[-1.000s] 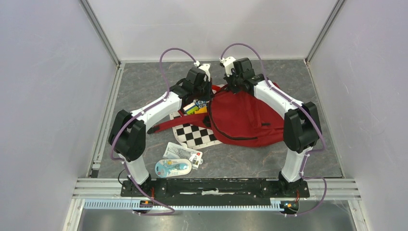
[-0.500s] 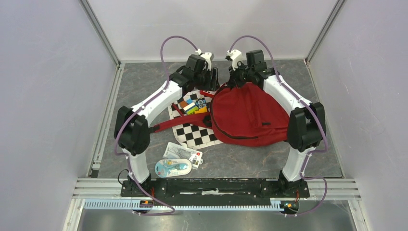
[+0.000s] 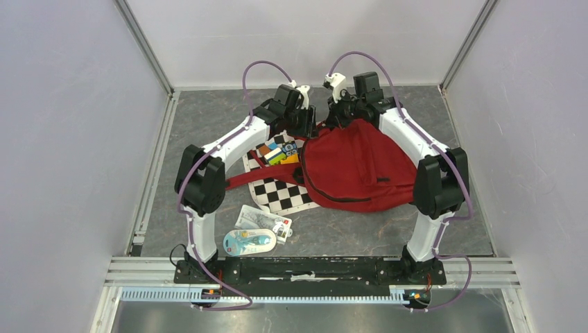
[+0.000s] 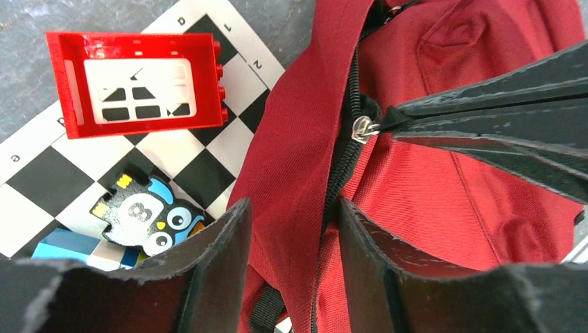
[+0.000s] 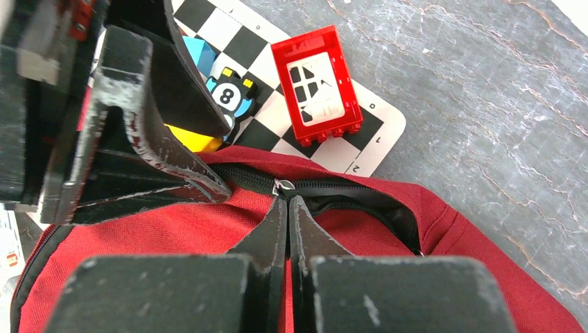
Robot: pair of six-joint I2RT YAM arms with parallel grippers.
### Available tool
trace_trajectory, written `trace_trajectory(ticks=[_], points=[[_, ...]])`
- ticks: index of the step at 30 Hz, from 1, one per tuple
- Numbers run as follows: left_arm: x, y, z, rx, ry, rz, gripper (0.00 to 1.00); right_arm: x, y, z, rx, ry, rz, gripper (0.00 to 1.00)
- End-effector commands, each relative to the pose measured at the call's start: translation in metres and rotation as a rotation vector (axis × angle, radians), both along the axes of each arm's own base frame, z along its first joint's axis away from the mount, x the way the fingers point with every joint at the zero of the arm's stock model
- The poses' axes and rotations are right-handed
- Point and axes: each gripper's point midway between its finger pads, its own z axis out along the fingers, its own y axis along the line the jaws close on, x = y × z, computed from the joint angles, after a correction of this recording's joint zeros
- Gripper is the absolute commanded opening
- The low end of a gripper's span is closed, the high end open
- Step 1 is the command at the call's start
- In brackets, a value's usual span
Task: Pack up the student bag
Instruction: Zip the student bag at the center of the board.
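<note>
Since a sec ago both arms have pushed toward the far edge, and the student bag (image 3: 360, 166) went w/ them. Its top is now drawn up near far-centre and its body is spread right of centre. Your right gripper (image 5: 287, 201) has its jaws closed tight on the zip pull (image 5: 280, 186). The left gripper (image 4: 295, 208) has half-open jaws straddling the red rim fabric beside the zip and is still closing on it. The zip gapes on one side of the pull and is closed on the other, so I judge you're mid-opening w/ the rim held taut and no packing started. The chessboard (image 3: 288, 194), w/ the red brick (image 4: 139, 83) and penguin block (image 4: 149, 218) on it, lies just left of the bag. The packets (image 3: 263, 222) lie toward the near edge. The wrists sit close to each other and to the far wall, so there's little travel left that way. There's more room along the desk's right side and far-right corner.
</note>
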Motion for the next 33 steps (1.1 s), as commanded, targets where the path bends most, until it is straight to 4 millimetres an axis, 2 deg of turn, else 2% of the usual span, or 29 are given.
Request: trace_trajectory(ticks=[1,3,7,9,13,17,23,26,27,29,30,33], points=[[-0.007,0.004,-0.003,0.009,-0.001,-0.026,0.52,-0.001,0.017,0.041,0.069,-0.091,0.05,0.0],[-0.009,0.003,-0.005,0.007,0.005,-0.027,0.46,-0.004,0.023,0.039,0.066,-0.081,0.066,0.0],[-0.009,0.003,-0.001,-0.004,-0.011,-0.024,0.24,-0.014,0.036,0.03,0.047,-0.062,0.103,0.0],[-0.008,0.002,0.003,-0.016,-0.023,-0.023,0.17,-0.019,0.041,0.027,0.038,-0.054,0.114,0.0],[-0.008,0.001,0.007,-0.032,-0.03,-0.024,0.13,-0.028,0.054,0.027,0.035,-0.052,0.146,0.0],[-0.006,0.004,0.008,-0.025,-0.036,-0.002,0.13,-0.033,0.062,0.031,0.048,-0.052,0.168,0.0],[-0.006,0.007,0.018,-0.039,-0.068,0.01,0.16,-0.032,0.053,0.016,-0.008,-0.024,0.124,0.0],[-0.007,0.006,0.02,-0.046,-0.073,0.006,0.15,-0.036,0.057,0.016,0.006,-0.011,0.152,0.0],[-0.008,0.006,0.021,-0.049,-0.074,0.001,0.12,-0.038,0.059,0.016,0.012,-0.009,0.161,0.0],[-0.009,0.006,0.02,-0.05,-0.075,-0.002,0.02,-0.031,0.054,0.017,-0.009,-0.02,0.108,0.0],[-0.009,0.007,0.02,-0.047,-0.075,0.002,0.02,-0.023,0.047,0.018,-0.034,-0.036,0.052,0.0],[-0.011,0.014,0.014,-0.019,-0.066,0.022,0.02,0.009,0.003,0.021,-0.182,-0.111,-0.223,0.0]])
